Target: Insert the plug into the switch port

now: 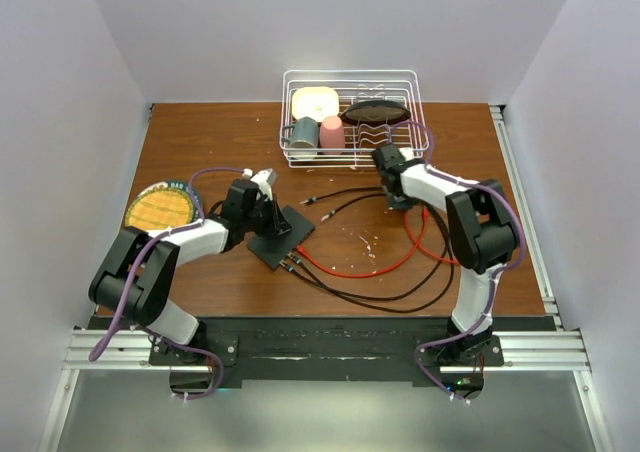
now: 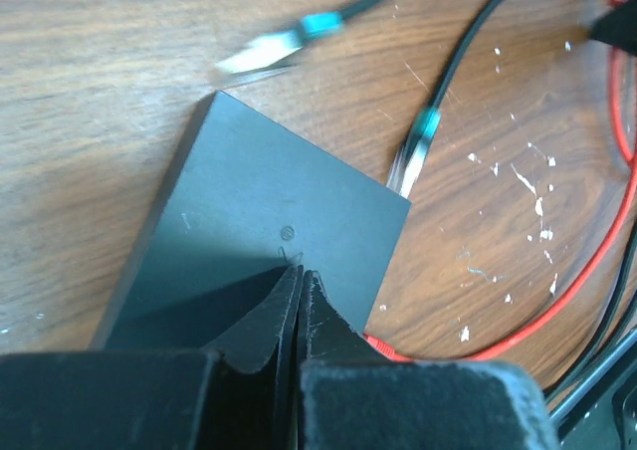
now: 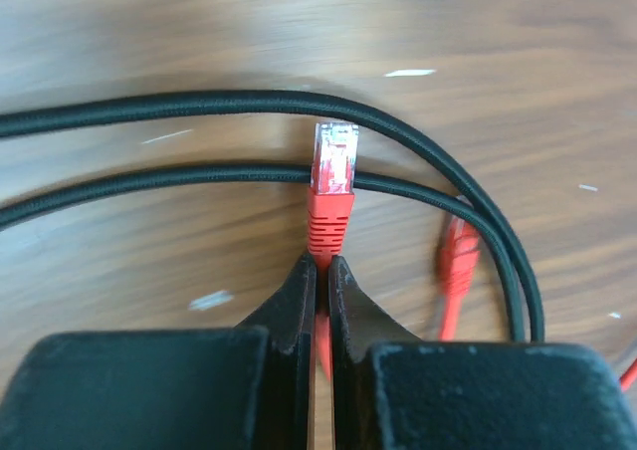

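Two end effectors are engaged, each on its own job. The left end effector (image 2: 300,274) has its fingers drawn together, tips down on the top face of the switch (image 2: 261,233). I judge this a hold-down, so the box will not slide when a connector is pushed in. The switch lies flat on the bench (image 1: 200,137), left of centre and turned at an angle, just ahead of the left arm. Leads already meet its near edge in the top view, but I cannot make out the socket row itself. The right end effector (image 3: 321,263) is clamped on the red lead directly behind the plug (image 3: 331,176). The clear connector tip points forward, away from the fingers, which suits a straight push. It hangs over two black cables (image 3: 199,102) on the bench, with a second red connector (image 3: 458,256) blurred to one side. In the top view this arm stands near the wire rack (image 1: 400,82), well apart from the switch. Insertion is not yet begun: the plug has to be carried across and lined up with a free port. Main risks, as I judge them, are cable drag twisting the plug and a misaligned latch.
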You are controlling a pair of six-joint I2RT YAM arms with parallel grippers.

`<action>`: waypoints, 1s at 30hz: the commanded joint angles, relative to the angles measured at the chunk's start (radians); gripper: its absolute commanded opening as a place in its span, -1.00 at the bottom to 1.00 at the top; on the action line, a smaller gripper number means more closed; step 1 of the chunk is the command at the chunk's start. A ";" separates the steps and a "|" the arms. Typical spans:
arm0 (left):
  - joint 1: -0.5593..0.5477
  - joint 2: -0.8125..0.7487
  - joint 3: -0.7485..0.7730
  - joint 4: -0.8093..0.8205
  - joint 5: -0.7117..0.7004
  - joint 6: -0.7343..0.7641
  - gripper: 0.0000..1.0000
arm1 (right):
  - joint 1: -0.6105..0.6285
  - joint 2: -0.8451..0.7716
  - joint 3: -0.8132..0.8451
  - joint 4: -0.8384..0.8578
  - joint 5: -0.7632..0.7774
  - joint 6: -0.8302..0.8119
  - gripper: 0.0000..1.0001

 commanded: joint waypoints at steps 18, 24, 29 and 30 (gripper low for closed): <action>0.018 -0.146 -0.024 -0.008 -0.002 0.038 -0.53 | 0.181 -0.129 0.027 -0.081 -0.087 -0.095 -1.00; 0.044 -0.205 0.018 -0.025 -0.031 0.041 0.19 | 0.276 -0.149 -0.014 0.012 -0.296 -0.150 -1.00; 0.114 -0.183 0.052 -0.053 -0.023 0.046 0.39 | 0.339 -0.160 -0.037 0.069 -0.415 -0.197 -1.00; 0.122 -0.177 0.055 -0.054 -0.020 0.043 0.39 | 0.348 -0.155 -0.037 0.075 -0.423 -0.205 -1.00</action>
